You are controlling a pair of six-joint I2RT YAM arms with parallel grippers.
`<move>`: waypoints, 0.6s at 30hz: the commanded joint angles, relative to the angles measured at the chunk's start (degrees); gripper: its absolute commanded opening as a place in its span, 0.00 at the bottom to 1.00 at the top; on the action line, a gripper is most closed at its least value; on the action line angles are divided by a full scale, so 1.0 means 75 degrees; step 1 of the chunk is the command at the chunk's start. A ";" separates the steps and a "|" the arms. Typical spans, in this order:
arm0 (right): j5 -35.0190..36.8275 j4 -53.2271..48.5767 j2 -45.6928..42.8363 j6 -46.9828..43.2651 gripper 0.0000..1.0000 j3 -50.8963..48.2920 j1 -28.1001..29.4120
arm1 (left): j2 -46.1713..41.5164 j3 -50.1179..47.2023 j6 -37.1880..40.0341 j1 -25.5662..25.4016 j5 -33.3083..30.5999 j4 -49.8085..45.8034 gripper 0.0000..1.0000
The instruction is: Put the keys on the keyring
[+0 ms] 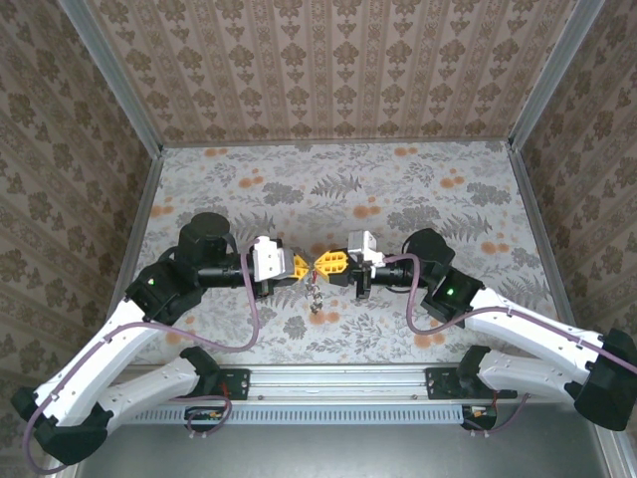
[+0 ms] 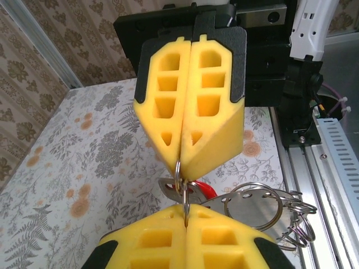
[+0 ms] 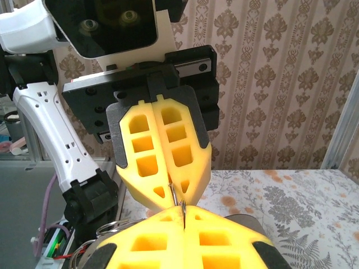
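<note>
Nearest in the left wrist view, the left tool (image 2: 185,217) is clenched on the keyring (image 2: 180,180), a thin hoop seen edge-on and probably stiff. The keys (image 2: 193,192) hang against the keyring. They look light and slippery, so pinch them flat across the blade. Beyond the keyring, the right tool (image 2: 180,162) clamps its far edge.

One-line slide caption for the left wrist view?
Left tool and right tool, tip to tip, both pinch the thin keyring; red-tagged keys and silver rings dangle beside it.
</note>
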 commanded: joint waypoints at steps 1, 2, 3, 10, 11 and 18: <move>-0.0009 -0.0663 0.0166 0.0049 0.00 0.0263 0.0089 | -0.0146 0.0099 0.0053 -0.0126 0.0000 0.0674 0.00; -0.0027 -0.0746 0.0175 0.0034 0.00 0.0310 0.0083 | -0.0165 0.0114 0.0064 -0.0153 -0.0017 0.0645 0.00; -0.0039 -0.0774 0.0187 0.0054 0.00 0.0347 0.0080 | -0.0183 0.0117 0.0078 -0.0176 -0.0046 0.0639 0.00; -0.0022 -0.0951 0.0197 0.0190 0.00 0.0491 0.0085 | -0.0283 0.0136 0.0144 -0.0367 -0.0264 0.0519 0.00; -0.0010 -0.0967 0.0192 0.0200 0.00 0.0491 0.0086 | -0.0287 0.0141 0.0156 -0.0389 -0.0287 0.0511 0.00; -0.0033 -0.1116 0.0263 0.0306 0.00 0.0621 0.0085 | -0.0311 0.0153 0.0206 -0.0464 -0.0346 0.0460 0.00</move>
